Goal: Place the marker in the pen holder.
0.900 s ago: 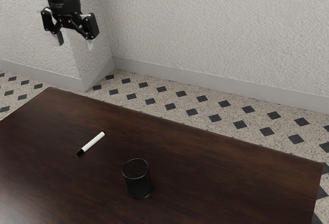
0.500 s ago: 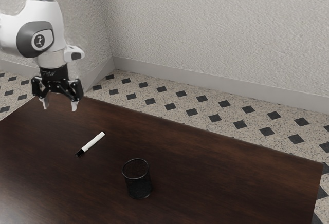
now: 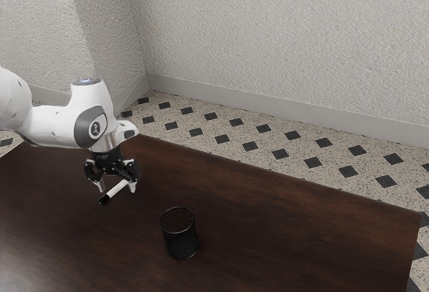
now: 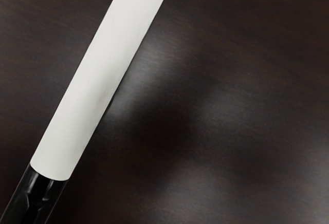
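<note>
One gripper (image 3: 116, 187), one marker (image 3: 116, 190), one pen holder (image 3: 181, 240)
The two fingers (image 3: 132, 187) are standing wide; the marker is lying between them on the worktop (image 3: 288, 225), nearer the wall-side edge than the upright pen holder is standing.

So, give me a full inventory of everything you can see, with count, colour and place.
Marker: 1, white with a black end, under my hand, between the open fingers
Mesh pen holder: 1, black, upright on the table
Table: 1, dark brown wood, under marker and pen holder
Tiled floor: 1, pale speckled with dark diamonds, beyond the table
Textured walls: at least 2 faces, off-white, behind the table, meeting in a corner
Baseboard: along the walls' foot, light grey
Franka arm: 1, white and grey, from the exterior view's left
Two-finger gripper: 1, black with pale fingertips, open at the marker
</note>
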You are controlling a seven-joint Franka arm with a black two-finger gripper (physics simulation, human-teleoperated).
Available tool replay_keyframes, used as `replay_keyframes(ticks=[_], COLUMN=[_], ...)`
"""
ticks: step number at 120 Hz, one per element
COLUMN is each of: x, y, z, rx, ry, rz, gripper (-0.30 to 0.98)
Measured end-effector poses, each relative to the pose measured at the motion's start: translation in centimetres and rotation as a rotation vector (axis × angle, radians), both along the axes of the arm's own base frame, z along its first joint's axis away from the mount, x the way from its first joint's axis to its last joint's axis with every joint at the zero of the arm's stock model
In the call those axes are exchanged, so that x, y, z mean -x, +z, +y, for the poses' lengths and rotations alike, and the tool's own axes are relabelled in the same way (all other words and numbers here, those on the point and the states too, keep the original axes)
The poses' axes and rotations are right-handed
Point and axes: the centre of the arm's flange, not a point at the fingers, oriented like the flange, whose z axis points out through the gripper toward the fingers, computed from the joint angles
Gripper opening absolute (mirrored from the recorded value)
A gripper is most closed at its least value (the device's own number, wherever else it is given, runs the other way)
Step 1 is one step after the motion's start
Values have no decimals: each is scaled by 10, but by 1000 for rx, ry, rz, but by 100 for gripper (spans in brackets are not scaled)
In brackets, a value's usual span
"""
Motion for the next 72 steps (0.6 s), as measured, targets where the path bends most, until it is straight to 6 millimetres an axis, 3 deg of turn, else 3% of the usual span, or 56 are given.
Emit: replay_keyframes(ticks=[19, 72], x=[-21, -50], y=[-14, -31], z=[12, 50], rx=[13, -2], ry=[-65, -330], rz=[-74, -144], gripper=[69, 69])
